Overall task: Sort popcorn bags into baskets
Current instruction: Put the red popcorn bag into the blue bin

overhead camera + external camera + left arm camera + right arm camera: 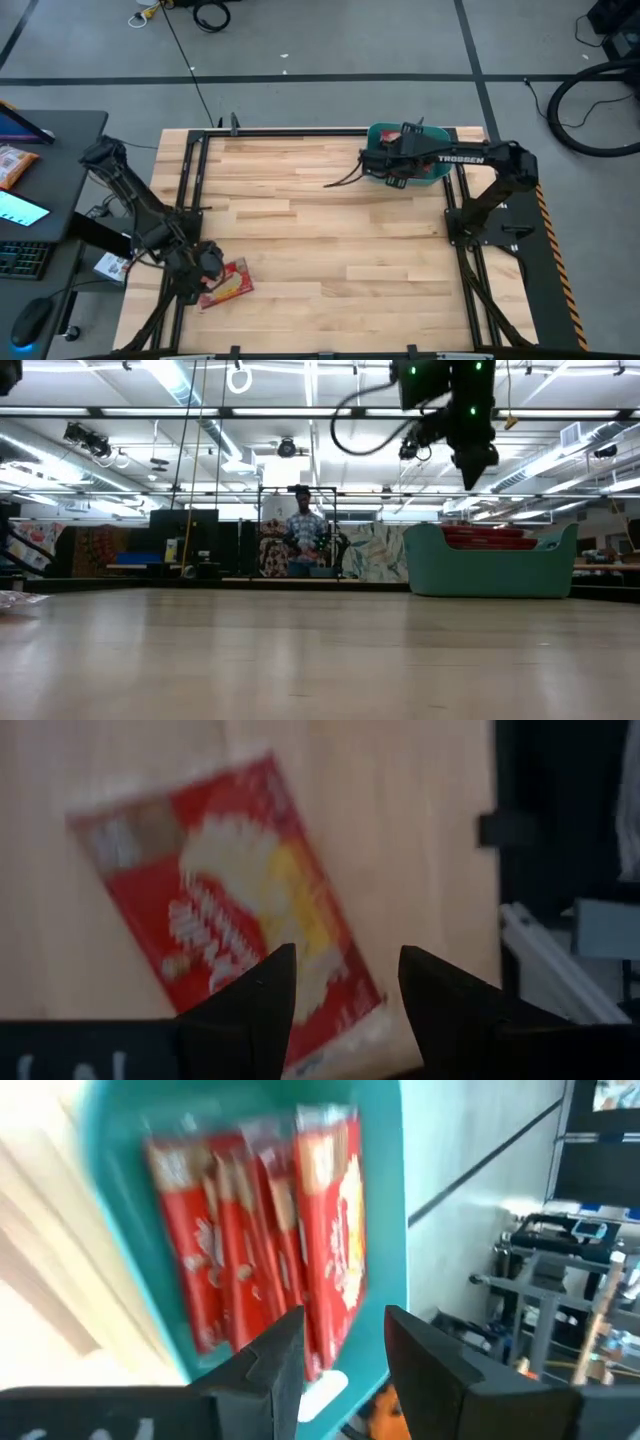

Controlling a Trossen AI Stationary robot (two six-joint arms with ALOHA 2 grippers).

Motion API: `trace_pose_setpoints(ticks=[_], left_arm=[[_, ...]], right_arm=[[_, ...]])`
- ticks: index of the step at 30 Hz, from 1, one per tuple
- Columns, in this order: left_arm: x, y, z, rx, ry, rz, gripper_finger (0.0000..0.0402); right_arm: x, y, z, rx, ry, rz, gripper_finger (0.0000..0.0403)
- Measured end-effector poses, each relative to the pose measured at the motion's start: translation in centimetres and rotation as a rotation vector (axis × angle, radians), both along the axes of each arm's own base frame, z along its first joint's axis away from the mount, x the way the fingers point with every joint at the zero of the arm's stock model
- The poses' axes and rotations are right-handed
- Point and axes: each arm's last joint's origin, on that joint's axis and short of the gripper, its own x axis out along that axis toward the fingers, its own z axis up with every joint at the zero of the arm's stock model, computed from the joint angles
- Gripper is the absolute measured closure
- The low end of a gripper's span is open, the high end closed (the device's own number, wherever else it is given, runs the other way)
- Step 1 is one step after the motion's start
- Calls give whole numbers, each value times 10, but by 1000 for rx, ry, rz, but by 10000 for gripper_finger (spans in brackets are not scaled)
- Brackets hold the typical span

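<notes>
High view, straight down on a pale wooden table [330, 230]. At the lower left of the frame the left gripper [205, 268] sits low beside a single red popcorn bag [228, 283], which lies flat near the table's left edge; the arm covers part of the bag. In the left wrist view this bag [230, 910] lies tilted on the wood with its cream-yellow middle showing, blurred, its lower corner hidden behind the two dark fingers [262, 1000]. They stand slightly apart with nothing between them.

At the upper right of the high view, the right gripper [392, 160] hangs over the teal basket [438, 178] at the table's far edge, hiding most of its contents. The right wrist view shows several more red bags [250, 1250] standing side by side on edge inside the basket [120, 1200]; how many is hard to tell through the blur. That gripper's fingers [275, 1355] are parted and empty.

Low view: the basket [490, 572] sits at right with red packet tops just above its rim, the right gripper [475, 460] above it. A person [303, 540] stands far behind the table.
</notes>
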Motion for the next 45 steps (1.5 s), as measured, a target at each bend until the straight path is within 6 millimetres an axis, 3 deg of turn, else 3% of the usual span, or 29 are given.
trace_pose_setpoints(ticks=[8,18,24,29,35,38,45], left_arm=[[-9,-9,-28,33,187,33,233],[2,-14,-64,235,252,-51,239],[22,-11,-73,391,78,-125,240],[46,-7,-71,517,-188,-137,240],[84,3,-63,739,-486,-16,240],[98,7,-62,714,-526,-53,240],[109,7,-47,442,-462,-153,240]], right_arm=[[14,46,17,-31,-154,80,260],[22,98,19,-70,-330,167,260],[37,125,21,-10,-493,289,260],[49,148,27,65,-632,402,260],[57,172,34,108,-765,508,260],[58,181,38,118,-813,546,260],[61,194,35,181,-858,561,260]])
